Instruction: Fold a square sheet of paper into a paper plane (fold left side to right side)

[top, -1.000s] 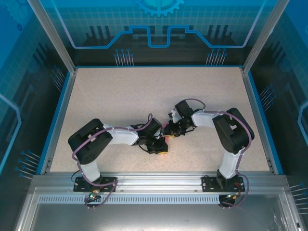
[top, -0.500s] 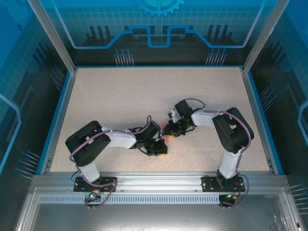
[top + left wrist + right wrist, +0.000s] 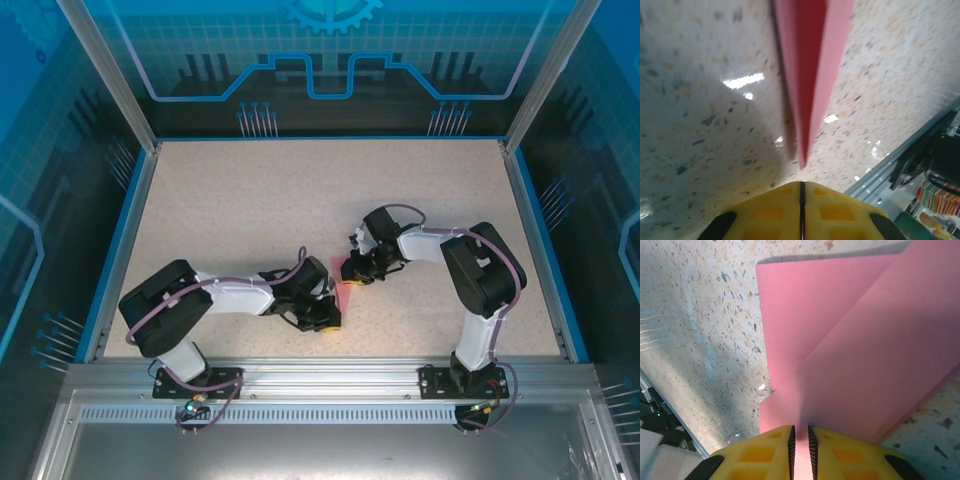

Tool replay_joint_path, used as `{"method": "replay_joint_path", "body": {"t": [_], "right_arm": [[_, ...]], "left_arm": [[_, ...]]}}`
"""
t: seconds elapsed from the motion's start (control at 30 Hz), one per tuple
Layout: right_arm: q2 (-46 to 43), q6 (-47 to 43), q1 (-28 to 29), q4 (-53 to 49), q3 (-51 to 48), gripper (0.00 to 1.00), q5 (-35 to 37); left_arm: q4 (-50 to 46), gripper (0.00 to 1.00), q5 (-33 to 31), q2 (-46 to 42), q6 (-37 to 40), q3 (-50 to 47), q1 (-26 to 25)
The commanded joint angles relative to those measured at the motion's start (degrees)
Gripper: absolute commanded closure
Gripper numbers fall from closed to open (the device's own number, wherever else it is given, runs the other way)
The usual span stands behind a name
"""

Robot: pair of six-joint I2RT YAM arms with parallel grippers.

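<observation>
The square sheet of paper (image 3: pixel 344 287) is pink and folded into overlapping layers. It lies near the table's middle, between my two grippers. My right gripper (image 3: pixel 356 272) holds its upper right edge; in the right wrist view the yellow jaws (image 3: pixel 800 429) are shut on the pink paper (image 3: pixel 865 350). My left gripper (image 3: pixel 328 318) is just below and left of the sheet. In the left wrist view its jaws (image 3: pixel 802 184) are shut with nothing between them. The paper's pointed end (image 3: pixel 807 75) stops just short of them, lifted a little off the table.
The speckled table (image 3: pixel 250 200) has blue walls on three sides. An aluminium rail (image 3: pixel 320 375) runs along the near edge, close behind my left gripper and also in the left wrist view (image 3: pixel 920 150).
My left gripper has drawn back down and to the left, off the paper. More of the pink sheet now shows. The right gripper has kept its place and its hold.
</observation>
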Motion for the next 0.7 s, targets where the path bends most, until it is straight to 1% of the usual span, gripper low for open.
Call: {"method": "replay_joint_path", "body": {"t": [0.0, 0.1, 0.2, 0.37, 0.5, 0.67], "right_arm": [[2.92, -0.54, -0.81, -3.07, -0.62, 0.81, 4.97], [2.79, -0.47, -0.81, -3.00, -0.75, 0.81, 4.84], [2.82, -0.36, -0.85, -2.72, -0.86, 0.81, 4.75], [2.88, -0.44, -0.79, -2.71, -0.86, 0.81, 4.65], [2.84, -0.54, -0.90, -2.80, -1.03, 0.81, 4.75], [2.96, -0.56, -1.00, -2.74, -0.98, 0.81, 4.76]], "left_arm": [[-2.58, 0.90, 1.42, -1.11, 1.10, 4.25, 2.16], [-1.90, 0.90, 2.18, 1.39, 1.78, 6.38, 2.70], [-1.42, 0.88, 1.92, 4.66, 2.74, 8.46, 2.78], [1.14, 0.88, 1.92, 9.41, 2.31, 10.31, 2.79], [0.37, 0.88, 0.93, 10.46, 2.17, 9.68, 2.80], [0.29, 0.89, 0.70, 10.05, 1.67, 6.68, 2.72]]}}
